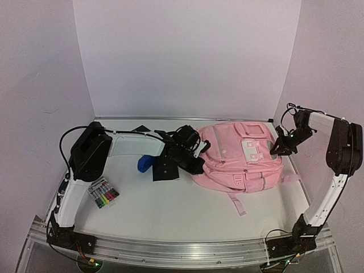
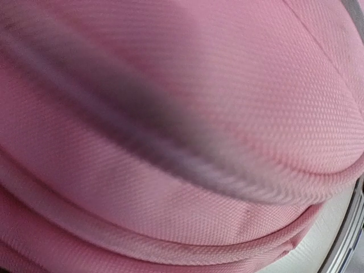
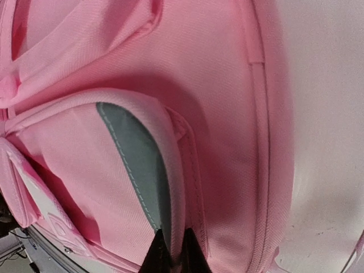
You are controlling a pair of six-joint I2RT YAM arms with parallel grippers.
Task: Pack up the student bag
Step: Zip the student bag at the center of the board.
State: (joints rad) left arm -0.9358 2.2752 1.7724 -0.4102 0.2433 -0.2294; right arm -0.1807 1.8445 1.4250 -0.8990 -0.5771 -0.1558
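Two robot arms work over one white table [image 1: 170,213]. At the far left lies one pack of coloured markers [image 1: 104,192]. Beyond it are one small blue object [image 1: 145,164] and one flat black piece [image 1: 166,169], both too small to identify.

The left gripper [image 1: 192,154] presses against the left side of the student bag [image 1: 239,162], the single pink backpack lying flat right of centre. Its jaws are closed. Its own camera shows mostly pink fabric, so what they touch is unclear.

At the bag's right edge, the right gripper [image 3: 173,256] shows only its two dark fingertips [image 3: 156,257], a narrow gap apart. A pocket's pink edge, with grey lining [image 3: 139,165], runs into that gap. Whether it is pinched cannot be told.

Pale lilac-tinted walls [image 1: 187,57] enclose the table. A metal rail [image 1: 170,250] runs along its near edge.
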